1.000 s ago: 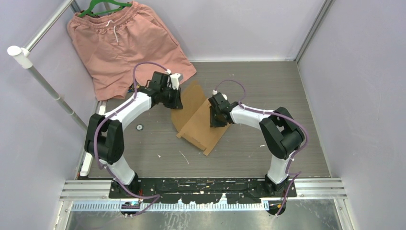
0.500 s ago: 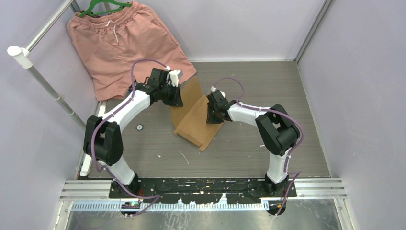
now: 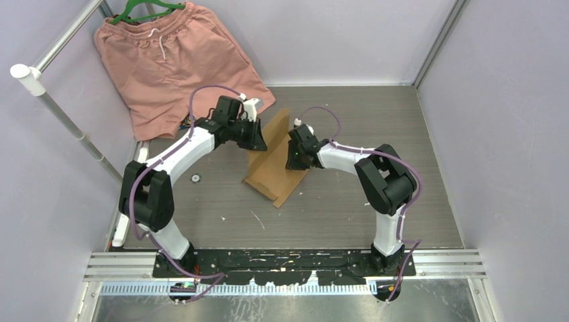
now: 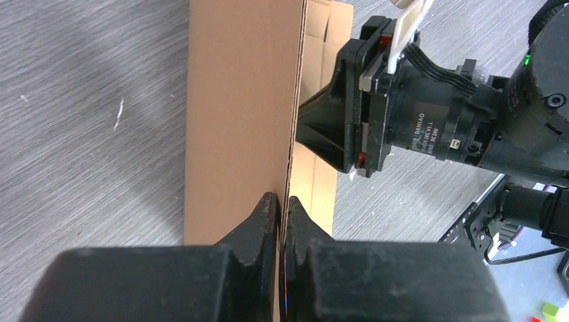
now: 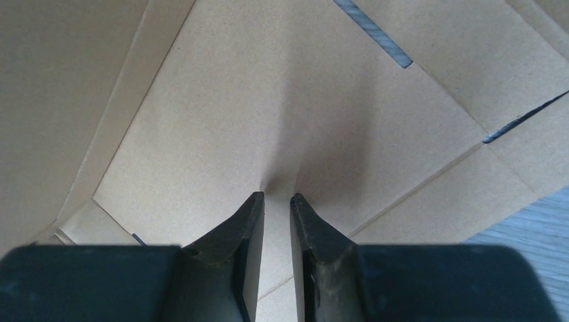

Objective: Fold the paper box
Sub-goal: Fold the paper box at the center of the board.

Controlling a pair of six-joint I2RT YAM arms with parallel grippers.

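The paper box (image 3: 275, 178) is a brown die-cut cardboard sheet, part folded, with one panel standing up from the table between the two arms. My left gripper (image 3: 259, 139) is shut on the top edge of that raised panel (image 4: 238, 100), both fingers pinching the cardboard at the left gripper (image 4: 282, 200). My right gripper (image 3: 293, 155) is on the other side. Its tips (image 5: 276, 196) press against the flat inner face of the cardboard (image 5: 268, 100), jaws a narrow gap apart with nothing between them. Slots and crease lines show in the sheet.
Salmon-pink shorts (image 3: 174, 60) on a green hanger (image 3: 144, 8) lie at the back left, close to the left arm. A metal rail (image 3: 60, 114) runs along the left. A small round mark (image 3: 196, 178) sits on the grey table (image 3: 376, 114). Walls close in on three sides.
The raised panel has tipped further upright and the sheet's footprint has narrowed. The left gripper moved right with the edge. The right gripper moved left and its jaws narrowed slightly.
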